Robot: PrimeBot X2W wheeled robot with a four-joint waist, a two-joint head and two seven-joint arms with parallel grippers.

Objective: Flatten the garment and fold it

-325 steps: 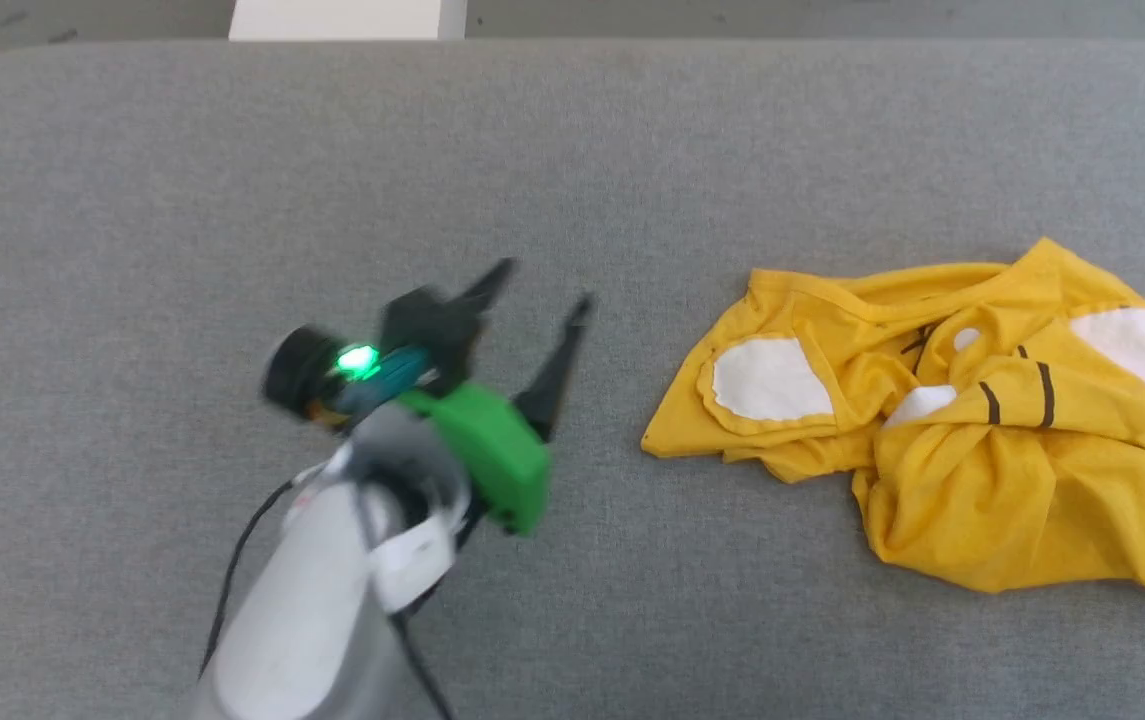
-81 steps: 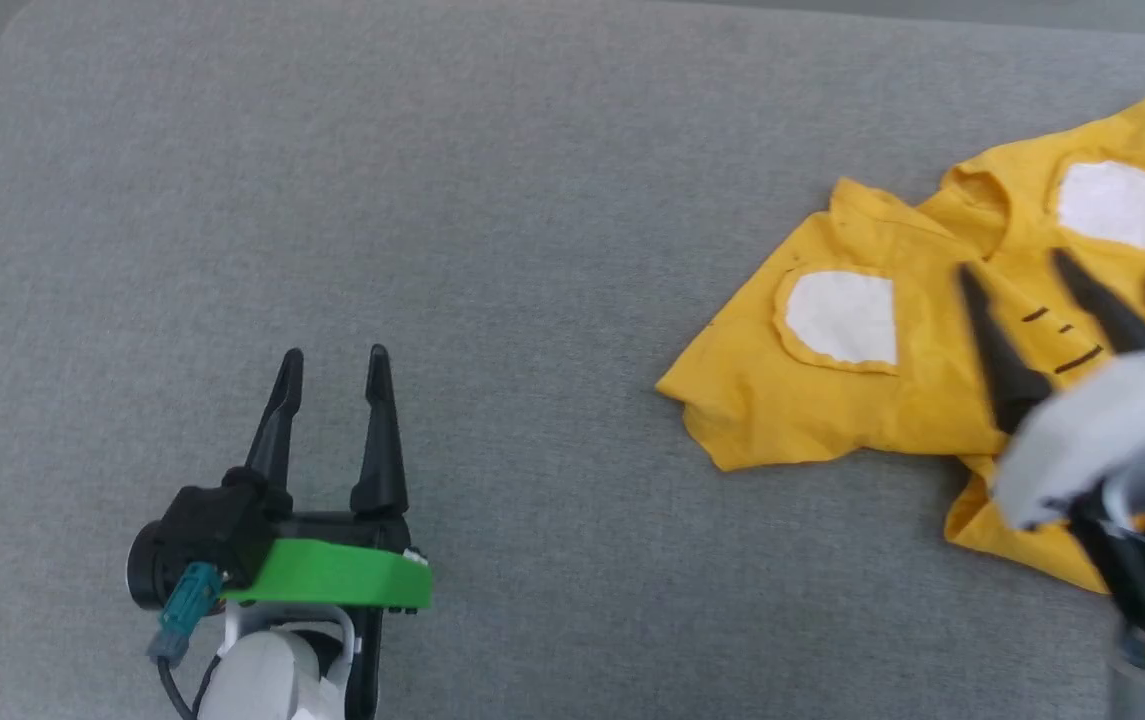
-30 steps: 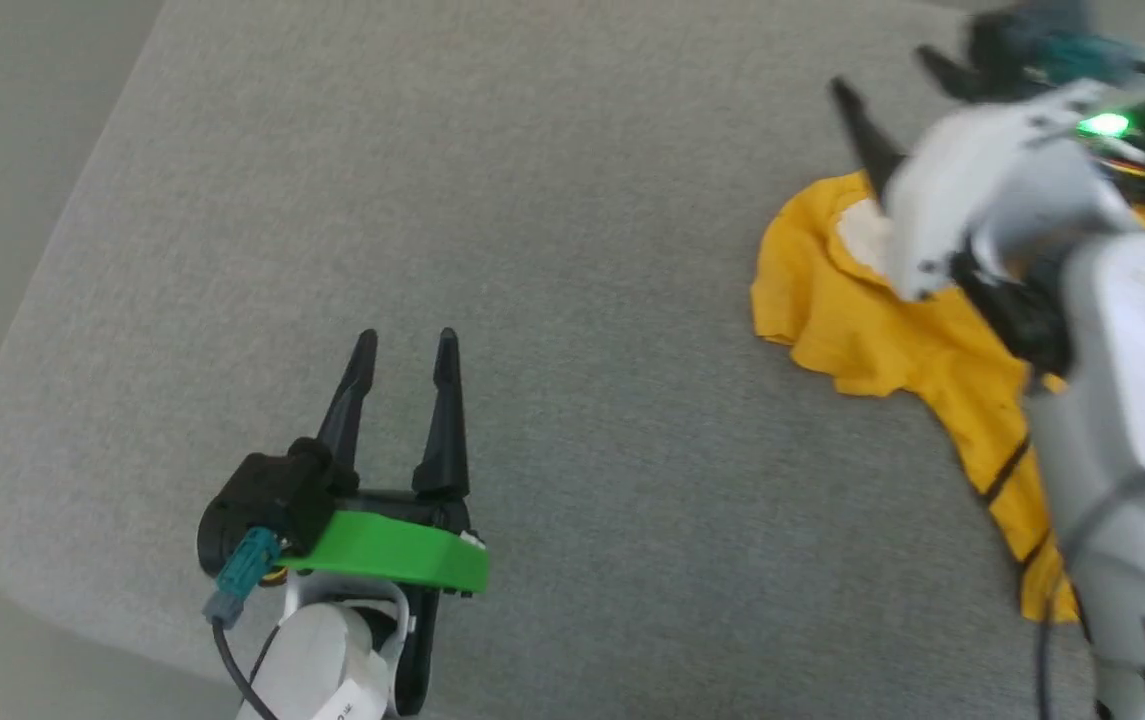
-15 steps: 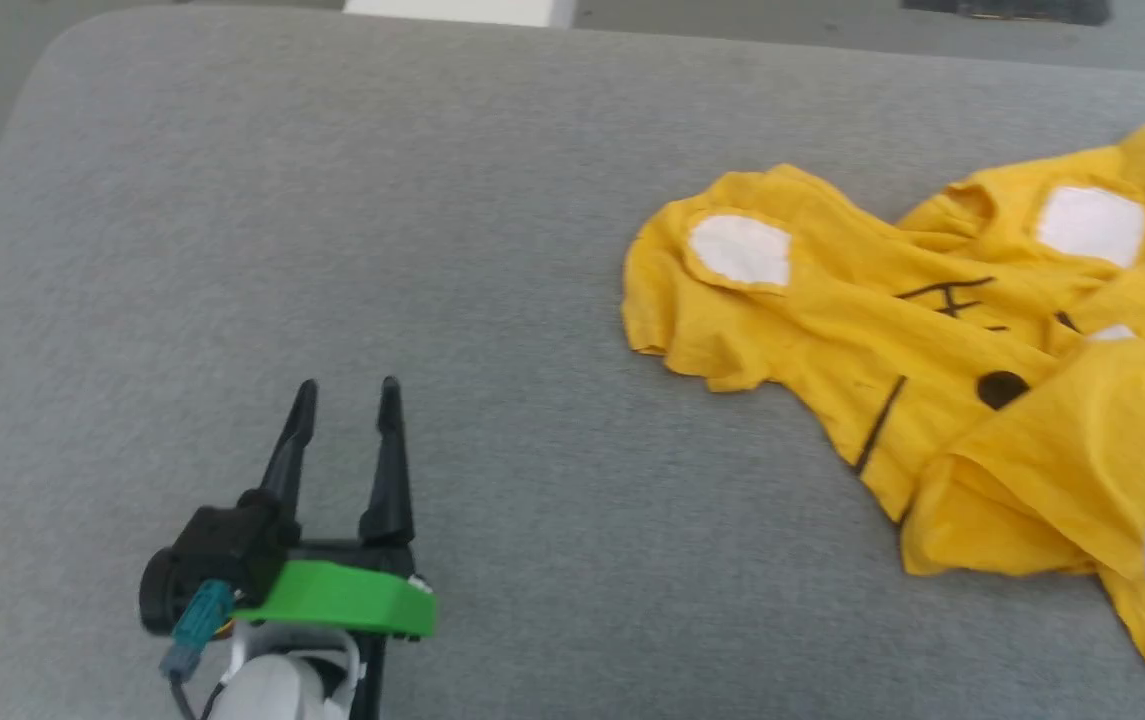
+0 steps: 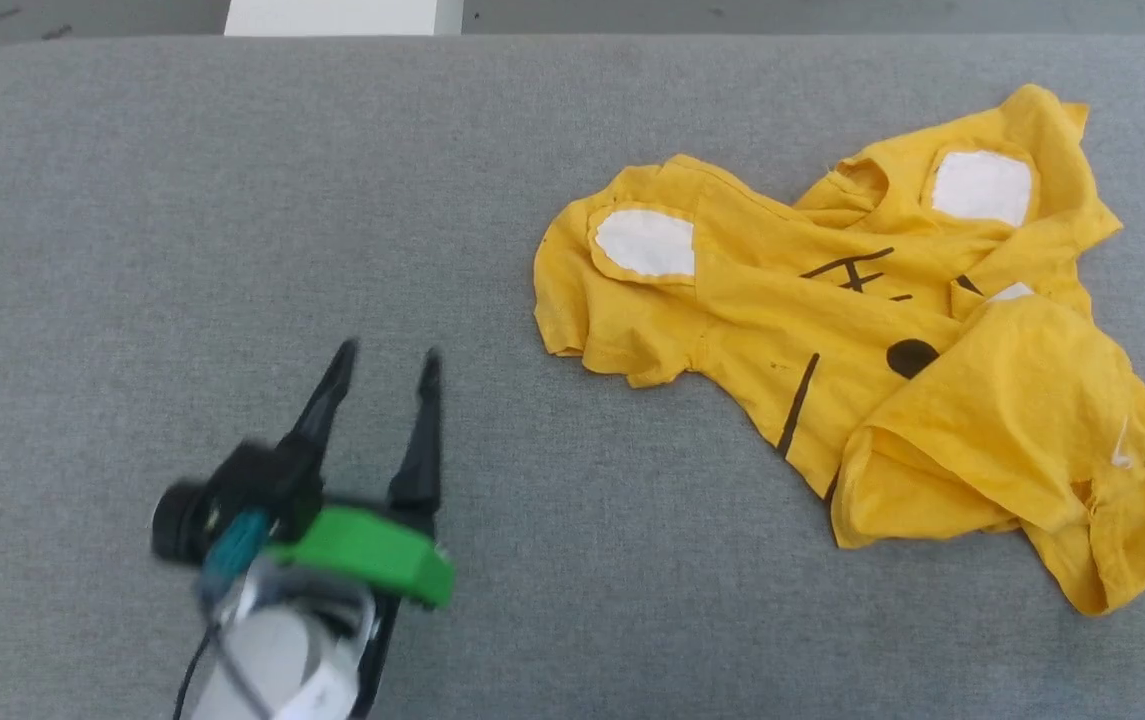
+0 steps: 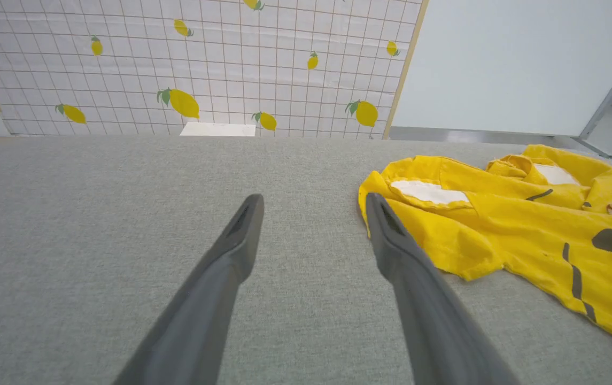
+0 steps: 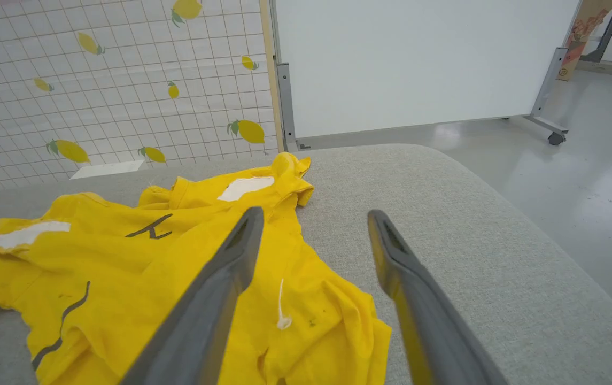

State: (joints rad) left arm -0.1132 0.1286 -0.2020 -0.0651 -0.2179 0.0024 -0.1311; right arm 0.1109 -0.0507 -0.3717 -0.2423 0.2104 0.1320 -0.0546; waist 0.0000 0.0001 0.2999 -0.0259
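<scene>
Left gripper (image 5: pixel 388 350) and right gripper (image 7: pixel 315 213) both spread, empty. Garment (image 5: pixel 752 310) crumpled, near-right part folded over. Pinch single-layer edges on its left and right, then pull apart flat.

Yellow garment (image 5: pixel 982 410), white patches, black stripes.

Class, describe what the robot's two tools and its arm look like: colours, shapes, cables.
Left tool: two long, black, tapering fingers on a black body, backed by a green bracket, with a teal plug and a thin black cable. Its forearm is pale grey-white. Right tool: the same dark, tapering fingers.
</scene>
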